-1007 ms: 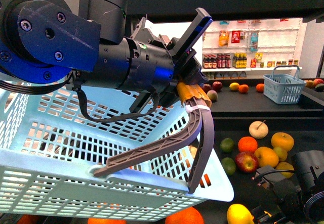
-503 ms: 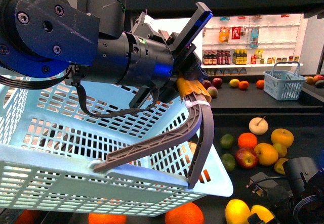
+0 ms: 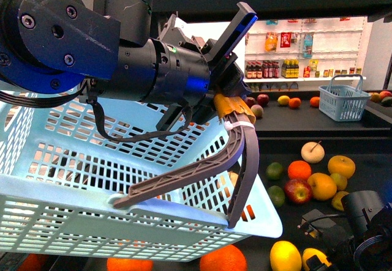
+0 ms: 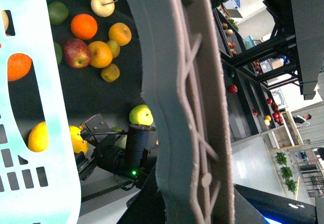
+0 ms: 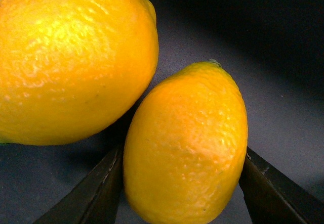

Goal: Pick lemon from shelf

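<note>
The right tool [image 5: 183, 152] had eased down toward the near tray over the past second. Its two dark fingers [image 5: 96, 193] now stood either side of the lemon [image 5: 187, 133], right against its flanks. I could not tell whether they were already squeezing it or only bracketing it. By my judgement the reach was about done, and the pinch and lift were what remained.

The lemon lay on the near tray of the shelf [image 5: 283, 57], low at the right of the scene, not yet raised. It was a plump oval with a pointed tip, waxy and finely pitted. A bigger yellow fruit [image 5: 71, 62], rounder and more coarsely pebbled, sat just left of it, touching or nearly so. A careless closing could nudge it. The tray itself was matt black and flat.

Further left, the left tool [image 3: 236, 109] stayed clenched on the grey ribbed handle [image 3: 184, 179] of a pale blue slotted plastic basket [image 3: 73, 179], which had shifted only slightly. Farther back on the shelf lay smooth oranges [image 3: 299, 170], a glossy red apple [image 3: 298, 191] and green limes [image 3: 274, 170].
</note>
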Robot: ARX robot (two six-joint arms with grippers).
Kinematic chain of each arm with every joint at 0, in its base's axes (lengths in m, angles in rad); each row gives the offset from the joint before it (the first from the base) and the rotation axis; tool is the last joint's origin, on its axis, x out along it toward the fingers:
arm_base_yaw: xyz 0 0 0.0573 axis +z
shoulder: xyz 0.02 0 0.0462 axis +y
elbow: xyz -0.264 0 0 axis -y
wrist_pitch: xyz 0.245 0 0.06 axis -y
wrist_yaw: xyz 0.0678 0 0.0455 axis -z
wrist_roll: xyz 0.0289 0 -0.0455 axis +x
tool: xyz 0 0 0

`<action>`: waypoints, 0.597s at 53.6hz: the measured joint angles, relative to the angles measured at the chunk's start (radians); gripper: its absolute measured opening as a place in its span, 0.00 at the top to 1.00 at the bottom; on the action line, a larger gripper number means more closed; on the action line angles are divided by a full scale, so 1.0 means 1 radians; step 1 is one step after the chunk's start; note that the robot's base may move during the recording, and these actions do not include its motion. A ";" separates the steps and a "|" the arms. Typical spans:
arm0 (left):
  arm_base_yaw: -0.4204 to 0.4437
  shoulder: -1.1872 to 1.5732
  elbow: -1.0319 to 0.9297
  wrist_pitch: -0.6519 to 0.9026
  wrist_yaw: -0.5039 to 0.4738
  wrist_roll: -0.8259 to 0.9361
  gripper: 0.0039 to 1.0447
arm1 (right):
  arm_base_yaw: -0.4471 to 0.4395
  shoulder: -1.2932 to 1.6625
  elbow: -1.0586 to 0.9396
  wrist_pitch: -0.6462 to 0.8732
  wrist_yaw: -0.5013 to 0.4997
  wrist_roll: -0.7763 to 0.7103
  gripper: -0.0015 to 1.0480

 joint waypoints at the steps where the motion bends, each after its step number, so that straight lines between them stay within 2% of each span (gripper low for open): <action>1: 0.000 0.000 0.000 0.000 0.000 0.000 0.93 | 0.000 0.000 0.000 0.000 0.001 0.000 0.48; 18: 0.000 0.000 0.000 0.000 0.000 0.000 0.93 | -0.019 -0.132 -0.096 0.022 -0.015 0.024 0.48; 32: 0.000 0.000 0.000 0.000 0.000 0.000 0.93 | -0.042 -0.470 -0.225 0.053 -0.064 0.078 0.48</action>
